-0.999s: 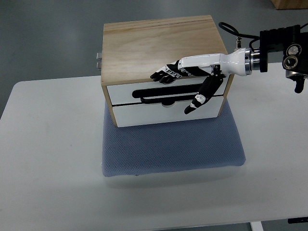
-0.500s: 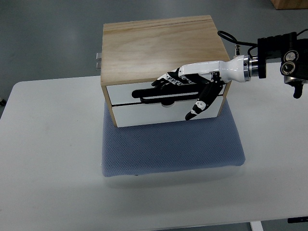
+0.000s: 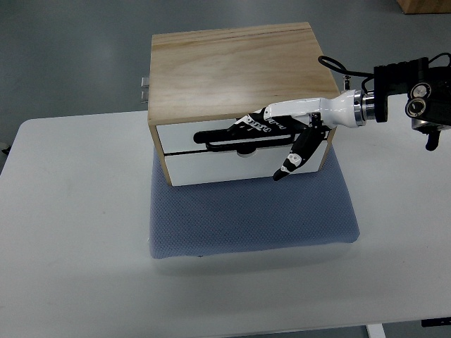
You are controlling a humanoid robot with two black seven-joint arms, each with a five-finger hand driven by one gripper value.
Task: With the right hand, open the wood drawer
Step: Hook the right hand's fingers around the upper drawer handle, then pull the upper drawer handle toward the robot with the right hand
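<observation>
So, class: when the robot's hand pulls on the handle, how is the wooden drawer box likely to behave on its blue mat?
The wooden drawer box looks rigid and fairly heavy, so it probably won't tip. The textured blue mat under it should resist sliding. Still, the right hand pulls high on the black handle, so the box might creep forward.

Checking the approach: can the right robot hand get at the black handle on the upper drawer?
Probably yes. The right robot hand is already at the black handle of the closed upper drawer, nothing between.
</observation>
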